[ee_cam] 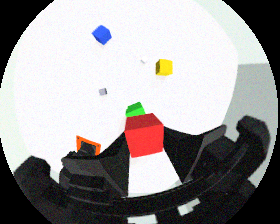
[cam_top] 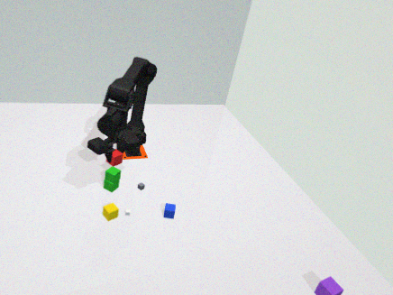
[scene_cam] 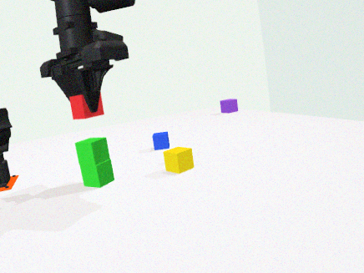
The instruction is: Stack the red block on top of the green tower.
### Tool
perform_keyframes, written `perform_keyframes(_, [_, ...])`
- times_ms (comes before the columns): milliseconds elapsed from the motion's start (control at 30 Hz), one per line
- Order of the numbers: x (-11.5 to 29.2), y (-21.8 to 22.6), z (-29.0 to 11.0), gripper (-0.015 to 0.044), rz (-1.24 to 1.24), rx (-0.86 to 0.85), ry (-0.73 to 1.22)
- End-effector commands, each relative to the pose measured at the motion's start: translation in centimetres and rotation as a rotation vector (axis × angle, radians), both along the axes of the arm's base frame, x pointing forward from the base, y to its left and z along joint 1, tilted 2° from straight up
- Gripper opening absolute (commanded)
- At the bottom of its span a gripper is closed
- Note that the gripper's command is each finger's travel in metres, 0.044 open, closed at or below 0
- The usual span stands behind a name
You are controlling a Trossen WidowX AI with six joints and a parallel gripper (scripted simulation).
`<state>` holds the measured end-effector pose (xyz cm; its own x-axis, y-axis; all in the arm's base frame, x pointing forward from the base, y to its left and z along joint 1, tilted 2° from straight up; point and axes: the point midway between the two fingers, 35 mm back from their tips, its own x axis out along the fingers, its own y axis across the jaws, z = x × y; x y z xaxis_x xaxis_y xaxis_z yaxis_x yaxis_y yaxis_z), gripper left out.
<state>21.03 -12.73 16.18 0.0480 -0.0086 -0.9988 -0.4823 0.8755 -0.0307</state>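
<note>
The red block (cam_top: 117,158) (scene_cam: 78,108) (ee_cam: 144,143) is in the air, held between the fingers of my gripper (scene_cam: 86,103) (ee_cam: 142,129), which is shut on it and points down. The green tower (cam_top: 112,180) (scene_cam: 95,163) (ee_cam: 135,109) is two green blocks stacked upright on the floor. The red block hangs higher than the tower, with a visible gap between them in the exterior view. In the wrist view the tower's top shows just beyond the red block, partly hidden by it. The far finger is partly hidden in the exterior view.
A yellow block (cam_top: 110,212) (scene_cam: 179,160) (ee_cam: 164,67) and a blue block (cam_top: 169,211) (scene_cam: 161,141) (ee_cam: 102,34) stand beyond the tower. A small grey block (cam_top: 141,186) (ee_cam: 103,91) and a tiny white one (cam_top: 128,213) lie nearby. A purple block (cam_top: 329,287) (scene_cam: 229,106) is far off.
</note>
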Motion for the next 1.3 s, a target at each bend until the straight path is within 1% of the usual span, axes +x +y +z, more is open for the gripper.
perform_keyframes(0, [-0.1, 0.1, -0.8, 0.0, 0.003, 0.007, 0.003])
perform_keyframes(167, [-0.1, 0.0, -1.4, 0.0, 0.003, 0.007, 0.003])
perform_keyframes(433, [-0.1, -0.1, -3.8, 0.0, 0.003, 0.007, 0.003])
perform_keyframes(1267, [-0.1, -0.1, -3.9, 0.0, 0.003, 0.007, 0.003])
